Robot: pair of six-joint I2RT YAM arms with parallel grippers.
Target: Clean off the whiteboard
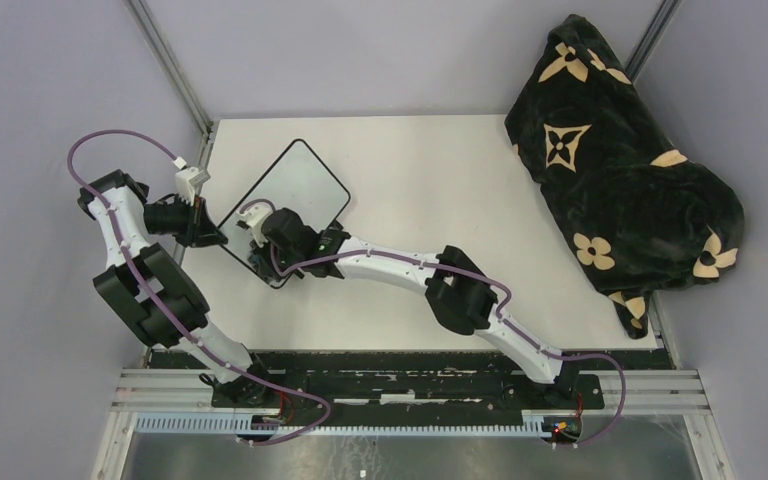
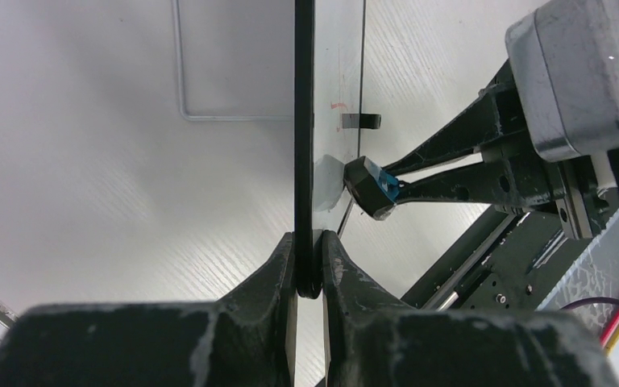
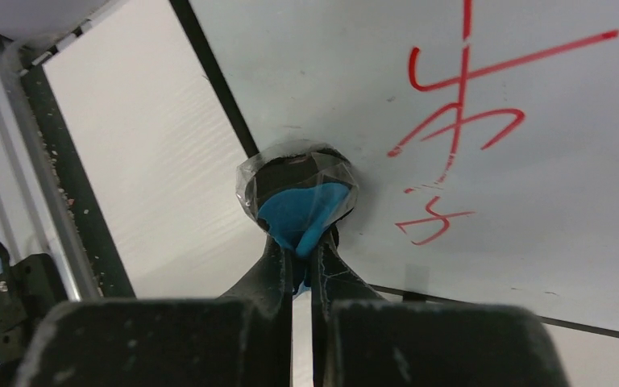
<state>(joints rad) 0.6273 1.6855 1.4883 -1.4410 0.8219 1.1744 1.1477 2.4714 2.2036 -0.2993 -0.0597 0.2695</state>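
A small black-framed whiteboard (image 1: 295, 190) is held tilted above the table at centre left. My left gripper (image 1: 210, 236) is shut on its frame edge (image 2: 304, 161), seen edge-on in the left wrist view. My right gripper (image 1: 260, 248) is shut on a round black eraser with a blue top (image 3: 298, 193), which presses on the board's surface near its black frame. Red marker strokes (image 3: 467, 105) lie to the right of the eraser in the right wrist view. The eraser also shows in the left wrist view (image 2: 371, 187), touching the board's face.
A black blanket with tan flower patterns (image 1: 620, 170) is heaped at the table's right edge. The white table (image 1: 430, 180) is walled by grey panels. A black base rail (image 1: 400, 375) runs along the near edge.
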